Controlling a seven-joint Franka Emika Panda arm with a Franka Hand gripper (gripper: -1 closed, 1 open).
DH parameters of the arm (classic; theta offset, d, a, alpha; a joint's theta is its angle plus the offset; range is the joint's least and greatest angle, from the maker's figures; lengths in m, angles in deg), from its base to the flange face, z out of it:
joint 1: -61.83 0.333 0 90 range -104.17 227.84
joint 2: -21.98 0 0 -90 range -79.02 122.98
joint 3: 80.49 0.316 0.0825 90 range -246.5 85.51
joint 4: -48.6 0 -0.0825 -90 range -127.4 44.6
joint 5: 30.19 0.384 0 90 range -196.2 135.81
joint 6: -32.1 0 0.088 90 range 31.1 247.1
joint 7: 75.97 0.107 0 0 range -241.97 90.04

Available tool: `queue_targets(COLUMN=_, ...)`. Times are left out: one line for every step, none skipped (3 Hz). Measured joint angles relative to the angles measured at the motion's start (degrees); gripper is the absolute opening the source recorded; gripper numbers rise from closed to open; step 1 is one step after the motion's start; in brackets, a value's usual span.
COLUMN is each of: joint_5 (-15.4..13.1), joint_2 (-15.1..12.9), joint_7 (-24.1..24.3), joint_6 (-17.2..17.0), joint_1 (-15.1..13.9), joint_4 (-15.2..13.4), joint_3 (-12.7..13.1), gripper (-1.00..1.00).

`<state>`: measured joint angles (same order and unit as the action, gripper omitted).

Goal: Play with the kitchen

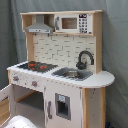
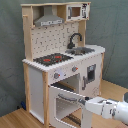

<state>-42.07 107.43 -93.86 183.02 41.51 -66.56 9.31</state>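
The kitchen (image 2: 62, 60) stood on the wood floor against a grey curtain, its windowed oven door (image 2: 64, 102) swung out toward the room. In the second exterior view the arm reached in from the second exterior view's right, and the tool (image 2: 86, 101) sat right at the top rail of that open door, where the handle (image 2: 69, 97) ran crosswise. The door lay to the second exterior view's left of the tool, its long axis level and standing out from the front of the cabinet, so any swing would have to follow the hinge on the far upright. Whether the tool was apart, together, or clamped on the rail I could not tell; it looked touching, no more.

The first exterior view showed the kitchen (image 1: 60, 65) from the other side: the hob (image 1: 36, 65), the sink (image 1: 72, 74) and the black tap (image 1: 84, 59) clearly. Of the arm it gave only a pale shape at the bottom edge, and the door only as a sliver at the first exterior view's left.
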Motion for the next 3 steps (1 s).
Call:
queue_targets(joint_5=0.0, joint_2=0.5, joint_7=6.7, joint_6=1.3, joint_1=-0.8, joint_4=0.1, joint_3=1.5, gripper=1.0)
queue_targets(joint_5=-0.2, joint_2=0.8, joint_7=13.4, joint_6=2.5, joint_1=-1.8, joint_4=0.4, joint_3=2.9, gripper=1.0)
queue_targets(joint_5=-0.7, joint_2=1.4, joint_7=19.6, joint_6=3.9, joint_1=-3.2, joint_4=1.5, joint_3=3.6, gripper=1.0)
